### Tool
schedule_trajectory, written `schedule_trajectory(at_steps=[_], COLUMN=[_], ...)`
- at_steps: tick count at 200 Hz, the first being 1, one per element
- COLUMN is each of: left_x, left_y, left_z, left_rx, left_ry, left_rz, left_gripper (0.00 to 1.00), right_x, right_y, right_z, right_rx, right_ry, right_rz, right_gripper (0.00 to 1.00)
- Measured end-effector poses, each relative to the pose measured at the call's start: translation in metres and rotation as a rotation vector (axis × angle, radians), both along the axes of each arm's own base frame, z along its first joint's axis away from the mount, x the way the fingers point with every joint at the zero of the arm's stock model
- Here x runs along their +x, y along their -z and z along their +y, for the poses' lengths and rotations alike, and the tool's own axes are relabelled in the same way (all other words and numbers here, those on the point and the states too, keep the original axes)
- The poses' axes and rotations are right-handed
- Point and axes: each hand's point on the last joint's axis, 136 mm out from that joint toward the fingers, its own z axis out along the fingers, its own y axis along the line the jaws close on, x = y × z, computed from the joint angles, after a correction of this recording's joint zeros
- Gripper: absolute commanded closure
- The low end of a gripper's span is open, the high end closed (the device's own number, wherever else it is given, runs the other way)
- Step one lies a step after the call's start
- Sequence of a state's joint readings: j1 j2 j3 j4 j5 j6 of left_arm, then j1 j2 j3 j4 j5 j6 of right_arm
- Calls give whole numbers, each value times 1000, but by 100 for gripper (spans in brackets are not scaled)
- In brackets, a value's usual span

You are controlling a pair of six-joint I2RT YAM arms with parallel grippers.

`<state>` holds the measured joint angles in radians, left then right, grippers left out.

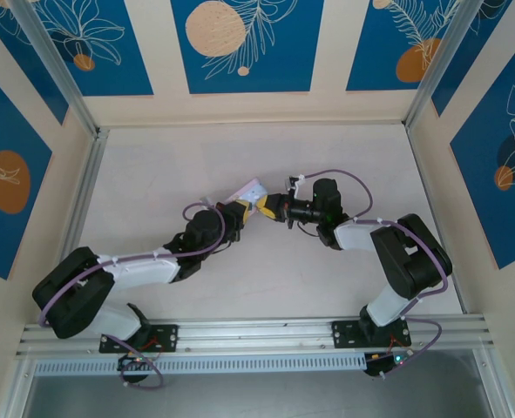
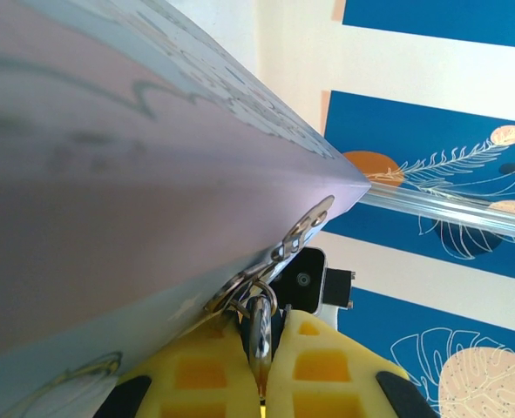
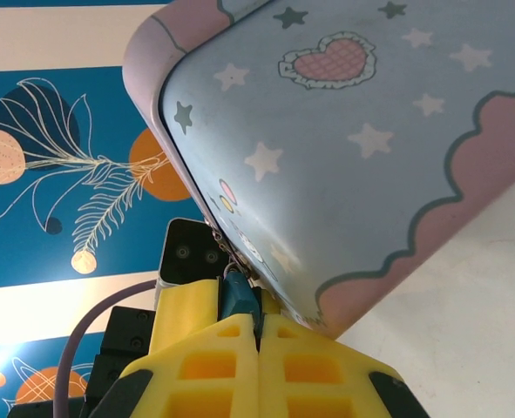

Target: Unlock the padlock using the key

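Observation:
The pastel-blue tin is lifted at the middle of the table, with both grippers meeting at its latch edge. My left gripper is shut on the small silvery padlock, whose ring hangs through the tin's metal hasp. In the right wrist view the padlock looks like a dark bluish block under the tin. My right gripper is shut on a thin dark sliver, the key, right beside the padlock. Whether the key's tip is inside the lock is hidden.
The pale table lies open around the arms. Blue-and-cream wall panels and aluminium posts close in three sides. A metal rail runs along the near edge. The tin blocks most of the left wrist view.

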<state>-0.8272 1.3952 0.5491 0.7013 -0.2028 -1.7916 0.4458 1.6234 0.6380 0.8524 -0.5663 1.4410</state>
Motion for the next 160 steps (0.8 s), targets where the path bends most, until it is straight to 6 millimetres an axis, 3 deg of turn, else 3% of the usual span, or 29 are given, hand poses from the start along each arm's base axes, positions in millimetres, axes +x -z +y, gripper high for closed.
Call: schedule_trajectory(at_steps=[101,160], left_x=[-1,-4], left_y=[0,5], left_z=[3,2], left_rx=[-17,0], left_ry=[-20,-13], left_rz=[31,47], left_gripper=[100,100], right_x=[-1,-6], right_y=[1,7], right_z=[3,1], right_rx=[11,-57], right_ry=[-13,-39], right_rz=[4,-89], right_gripper=[100,100])
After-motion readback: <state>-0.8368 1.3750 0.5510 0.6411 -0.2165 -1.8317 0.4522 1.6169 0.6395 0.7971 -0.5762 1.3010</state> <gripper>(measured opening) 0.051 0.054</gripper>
